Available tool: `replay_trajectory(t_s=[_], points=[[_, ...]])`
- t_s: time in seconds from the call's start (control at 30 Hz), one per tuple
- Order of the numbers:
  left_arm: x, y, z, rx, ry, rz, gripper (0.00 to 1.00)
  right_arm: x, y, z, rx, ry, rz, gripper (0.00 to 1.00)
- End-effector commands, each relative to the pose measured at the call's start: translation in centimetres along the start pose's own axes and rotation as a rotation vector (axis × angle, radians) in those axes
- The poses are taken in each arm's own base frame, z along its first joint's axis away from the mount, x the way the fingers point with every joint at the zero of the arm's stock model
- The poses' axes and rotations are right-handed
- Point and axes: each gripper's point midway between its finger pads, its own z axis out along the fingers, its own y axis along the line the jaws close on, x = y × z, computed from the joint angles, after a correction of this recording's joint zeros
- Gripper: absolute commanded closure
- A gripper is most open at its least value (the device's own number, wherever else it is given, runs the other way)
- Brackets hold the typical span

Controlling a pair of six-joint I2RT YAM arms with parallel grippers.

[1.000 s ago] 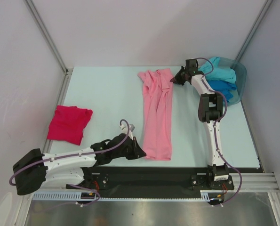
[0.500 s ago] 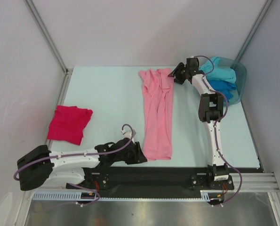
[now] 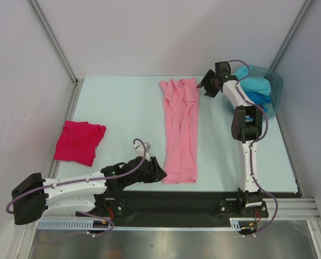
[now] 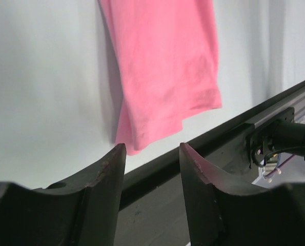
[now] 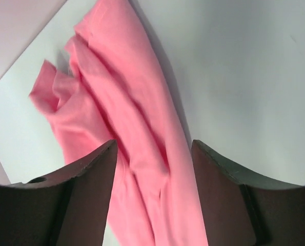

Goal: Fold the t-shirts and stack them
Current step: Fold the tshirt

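A light pink t-shirt (image 3: 180, 129) lies folded into a long narrow strip down the middle of the table, its far end rumpled. My left gripper (image 3: 161, 174) stands open just left of the strip's near end (image 4: 162, 87), holding nothing. My right gripper (image 3: 202, 85) hangs open beside the strip's far end (image 5: 116, 118), with the cloth below its jaws and nothing between them. A crimson t-shirt (image 3: 80, 141) lies folded at the left. Turquoise (image 3: 252, 82) and blue (image 3: 257, 100) t-shirts sit bunched in the tub.
A teal plastic tub (image 3: 274, 89) stands at the back right corner. The table's black front rail (image 4: 234, 133) runs just beyond the pink strip's near end. Grey walls close in the table at the back and sides.
Both grippers have opened and let go of the pink t-shirt, which now lies flat. The right gripper drew back a little to the right; the left shifted slightly at the near end.
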Motion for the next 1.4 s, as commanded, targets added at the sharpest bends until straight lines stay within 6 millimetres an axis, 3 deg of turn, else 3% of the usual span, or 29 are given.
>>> replay_trajectory(t_s=[0.0,0.13,0.17,0.27,0.3,0.5,0.67,0.73,0.87,1.0,1.37], points=[[-4.7,-1.7,-1.0,0.014,-0.163,0.057,0.48,-2.7,3.2,-8.6,0.034,-0.117,-0.046,0.35],[-7.1,-2.9,-1.6,0.043,-0.207,0.087,0.46,0.5,2.1,-13.1,0.051,-0.118,-0.025,0.34],[-7.3,-2.9,-1.6,0.042,-0.211,0.1,0.46,2.5,1.0,-15.3,0.052,-0.107,-0.019,0.34],[-7.1,-3.0,-1.6,0.056,-0.204,0.101,0.46,5.9,-0.2,-17.8,0.032,-0.116,-0.005,0.35],[-6.5,-2.4,-1.3,0.048,-0.188,0.101,0.46,8.8,-1.8,-19.2,0.038,-0.106,-0.003,0.35],[-4.8,-1.0,-0.6,0.067,-0.159,0.075,0.47,20.1,-8.1,-23.0,0.045,-0.027,-0.008,0.37],[-4.1,0.0,-0.5,0.119,-0.186,0.053,0.47,25.1,-9.9,-25.8,0.022,-0.009,-0.066,0.37],[-3.5,0.6,-0.1,0.109,-0.171,0.053,0.47,25.8,-10.4,-27.1,0.01,-0.012,-0.064,0.37],[-2.7,1.2,0.6,0.105,-0.143,0.049,0.47,28.7,-12.5,-27.9,0.017,0.038,-0.064,0.37],[-2.3,1.4,1.1,0.096,-0.127,0.052,0.47,30.6,-13.3,-28.3,0.002,0.069,-0.062,0.38],[-1.5,1.7,2.2,0.101,-0.1,0.054,0.48,38.8,-16.0,-26.8,-0.045,0.241,-0.026,0.38]])
